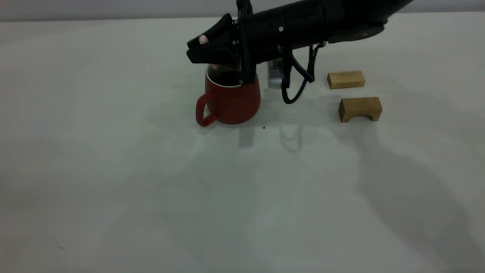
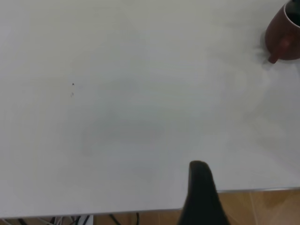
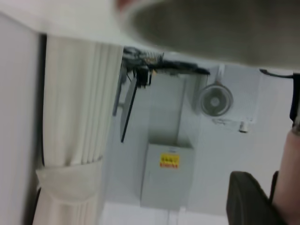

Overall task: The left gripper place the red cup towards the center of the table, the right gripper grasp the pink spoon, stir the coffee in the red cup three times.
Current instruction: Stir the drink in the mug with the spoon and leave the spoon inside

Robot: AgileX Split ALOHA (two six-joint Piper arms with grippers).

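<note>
Bare bench (image 1: 151, 197) fills the foreground. Left claw (image 2: 199, 192) hangs over a bench edge, well apart from the red cup (image 1: 232, 100); its opening can't be told. The cup sits mid-bench toward the far edge, handle free: rigid, fragile ceramic, spillable coffee (image 1: 227, 77), likely best taken by the body. Right claw (image 1: 201, 47) hovers over the rim, clamped on the pink spoon (image 1: 203, 39), light and slippery. Two wooden blocks (image 1: 359, 108) lie further right. Only the exterior view shows the blocks; the right wrist view catches the room.
</note>
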